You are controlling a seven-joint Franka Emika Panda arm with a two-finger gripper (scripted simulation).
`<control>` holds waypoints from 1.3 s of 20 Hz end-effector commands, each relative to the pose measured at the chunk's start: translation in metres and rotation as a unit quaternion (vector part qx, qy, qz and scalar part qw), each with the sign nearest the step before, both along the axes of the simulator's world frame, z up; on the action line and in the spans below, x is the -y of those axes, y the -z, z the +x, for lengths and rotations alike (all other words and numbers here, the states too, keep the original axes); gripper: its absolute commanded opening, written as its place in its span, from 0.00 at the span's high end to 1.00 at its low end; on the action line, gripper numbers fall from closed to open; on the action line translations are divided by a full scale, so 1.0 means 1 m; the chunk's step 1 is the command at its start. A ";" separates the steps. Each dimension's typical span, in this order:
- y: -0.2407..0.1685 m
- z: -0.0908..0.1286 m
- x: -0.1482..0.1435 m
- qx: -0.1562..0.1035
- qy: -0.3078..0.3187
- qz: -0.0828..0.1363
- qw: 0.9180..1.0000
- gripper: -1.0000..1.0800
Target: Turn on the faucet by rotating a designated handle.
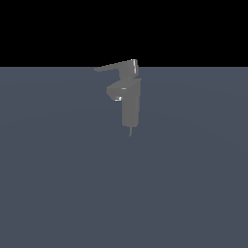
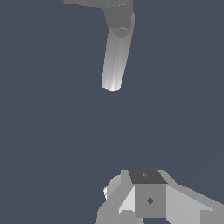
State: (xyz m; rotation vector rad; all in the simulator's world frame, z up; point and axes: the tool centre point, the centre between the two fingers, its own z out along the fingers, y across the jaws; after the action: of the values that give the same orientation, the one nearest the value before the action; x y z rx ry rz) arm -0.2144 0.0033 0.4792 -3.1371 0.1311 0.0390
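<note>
The faucet (image 1: 130, 99) stands alone in the exterior view, a matte grey column with a short spout stub (image 1: 115, 91) on the exterior view's left. The handle (image 1: 114, 67), a thin flat lever, juts from the top cap toward the exterior view's left. In the wrist view the faucet column (image 2: 115, 57) appears from above, with the handle (image 2: 94, 2) cut by the frame edge. My gripper (image 2: 146, 197) shows only as pale blocky parts with a dark face at the frame edge. It is well apart from the faucet and holds nothing. Its jaws' spacing is unclear.
A flat blue-grey floor (image 1: 58, 184) spreads around the faucet, with a black backdrop above it. A thin grey line (image 1: 130, 131) hangs just below the faucet's base. No arm appears in the exterior view.
</note>
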 end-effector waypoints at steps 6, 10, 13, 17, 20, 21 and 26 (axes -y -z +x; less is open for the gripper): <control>-0.007 0.039 -0.003 -0.009 0.081 0.009 0.997 1.00; -0.008 0.064 -0.005 -0.016 0.131 0.013 0.991 1.00; -0.008 0.083 -0.007 -0.021 0.169 0.015 0.985 1.00; -0.006 0.108 -0.009 -0.028 0.218 0.017 0.975 1.00; -0.003 0.127 -0.011 -0.033 0.256 0.017 0.966 1.00; -0.001 0.133 -0.011 -0.035 0.268 0.017 0.963 1.00; 0.007 0.165 -0.014 -0.044 0.329 0.016 0.943 1.00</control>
State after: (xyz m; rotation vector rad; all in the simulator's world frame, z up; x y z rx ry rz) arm -0.0591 0.0167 0.4747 -2.9031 1.0839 0.1648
